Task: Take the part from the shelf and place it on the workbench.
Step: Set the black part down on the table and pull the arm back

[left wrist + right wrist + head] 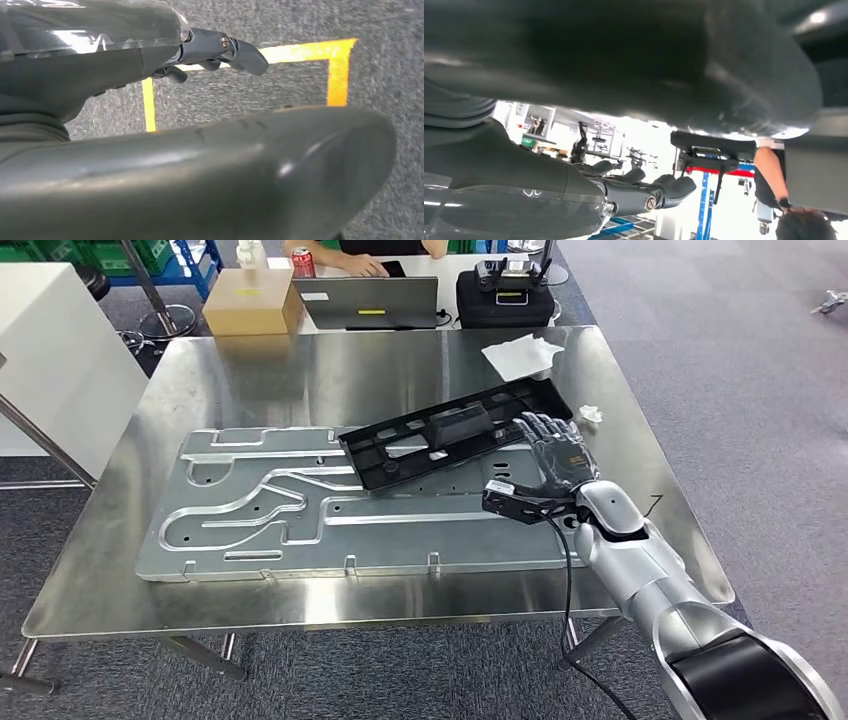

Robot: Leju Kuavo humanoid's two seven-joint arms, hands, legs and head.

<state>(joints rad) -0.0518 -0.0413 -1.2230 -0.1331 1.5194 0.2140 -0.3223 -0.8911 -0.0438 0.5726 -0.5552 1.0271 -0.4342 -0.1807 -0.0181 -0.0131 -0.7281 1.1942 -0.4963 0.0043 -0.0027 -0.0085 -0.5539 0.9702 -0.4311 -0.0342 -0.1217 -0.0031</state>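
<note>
On the steel workbench (620, 440) in front of me, the black plastic part (455, 432) already lies flat, resting partly on the big grooved metal plate (330, 505) and reaching toward the far right. My right hand (556, 455) sits at the near right end of the part, fingers spread and laid out flat. From the head view I cannot tell for sure whether my fingertips (535, 425) touch the part's edge or hover just beside it, but I see nothing pinched in them. I judge the carrying is done and the placing is finished or nearly so. What is left is to let go fully and draw my arm away without dragging the part.

My left hand (220, 50) hangs at my side over grey carpet and a yellow floor line (337, 70), fingers loosely extended, holding nothing.

As for containers, a cardboard box (250, 302) stands at the far left beyond the bench, closed, so I cannot say what is in it. A black case (505, 300) sits at the far edge beside a laptop (368, 302). A crumpled white sheet (522, 355) lies on the bench, far right.
</note>
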